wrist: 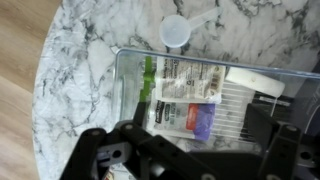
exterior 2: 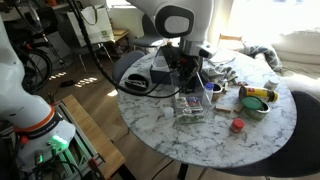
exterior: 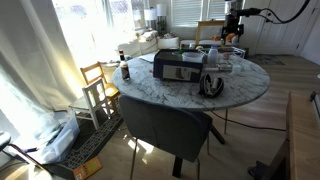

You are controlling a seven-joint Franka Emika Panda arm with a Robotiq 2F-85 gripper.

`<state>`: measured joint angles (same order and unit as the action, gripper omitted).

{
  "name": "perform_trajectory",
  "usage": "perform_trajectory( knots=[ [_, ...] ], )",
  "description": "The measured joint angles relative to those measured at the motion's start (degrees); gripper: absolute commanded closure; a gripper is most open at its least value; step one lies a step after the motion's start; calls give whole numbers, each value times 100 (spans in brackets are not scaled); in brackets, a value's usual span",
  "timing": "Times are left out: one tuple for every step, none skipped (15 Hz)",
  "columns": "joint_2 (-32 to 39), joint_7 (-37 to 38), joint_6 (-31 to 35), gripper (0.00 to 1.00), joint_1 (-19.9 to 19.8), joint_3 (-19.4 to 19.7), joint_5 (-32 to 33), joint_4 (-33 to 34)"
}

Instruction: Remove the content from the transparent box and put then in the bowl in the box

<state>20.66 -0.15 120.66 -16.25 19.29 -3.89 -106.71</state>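
The gripper [wrist: 188, 142] is hanging open over the transparent box [wrist: 135, 100]. Its jaws are standing wide apart at the two lower corners of the wrist view, and it is grasping nothing. In an exterior view the gripper [exterior 2: 186, 78] is pointing straight down above the transparent box [exterior 2: 192, 108]. From that angle I cannot tell whether the fingertips are touching the rim or hovering just over it.

The transparent box is sitting on the marble table [wrist: 80, 60], with its contents lying flat inside it. A white printed packet [wrist: 185, 75] is lying in the middle, with a purple-marked packet [wrist: 202, 120] just below it in the wrist view. A green strip [wrist: 150, 70] is lying along one side and a white flat piece [wrist: 252, 82] along the other. Just outside the box, a white scoop [wrist: 178, 32] is resting on the marble, apart from the wall.

Farther out on the table [exterior 2: 150, 125], a small red object [exterior 2: 237, 126] is lying near the edge. What looks like a bowl [exterior 2: 257, 103] with something yellow lying beside it is standing well apart from the transparent box.

In an exterior view the large dark grey box [exterior: 180, 67] is sitting low and wide on the round table [exterior: 250, 88]. A black-and-white round object [exterior: 212, 85] is standing just beside it. The arm [exterior: 236, 20] is rising at the far side, and a dark chair [exterior: 165, 125] is standing at the near edge.
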Motion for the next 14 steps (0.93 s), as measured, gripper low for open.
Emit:
perform_trajectory(
  knots=[
    [153, 147, 4, 0, 1, -47, 0, 78],
    [291, 271, 4, 0, 2, -96, 0, 153],
    [412, 373, 5, 0, 3, -144, 0, 214],
    [519, 448, 5, 0, 5, -188, 0, 273],
    [615, 503, 5, 0, 5, -229, 0, 325],
    [698, 543, 5, 0, 4, -262, 0, 363],
    [775, 569, 5, 0, 5, -287, 1, 400],
    [845, 579, 5, 0, 5, -302, 1, 428],
    [912, 580, 5, 0, 4, -308, 1, 453],
    [972, 580, 5, 0, 1, -312, 1, 469],
    [1022, 580, 5, 0, 0, -316, 1, 479],
    [1064, 580, 6, 0, -3, -321, 1, 483],
    [1100, 580, 6, 2, -7, -331, 1, 486],
    [1129, 580, 6, 6, -17, -348, 1, 489]
  ],
)
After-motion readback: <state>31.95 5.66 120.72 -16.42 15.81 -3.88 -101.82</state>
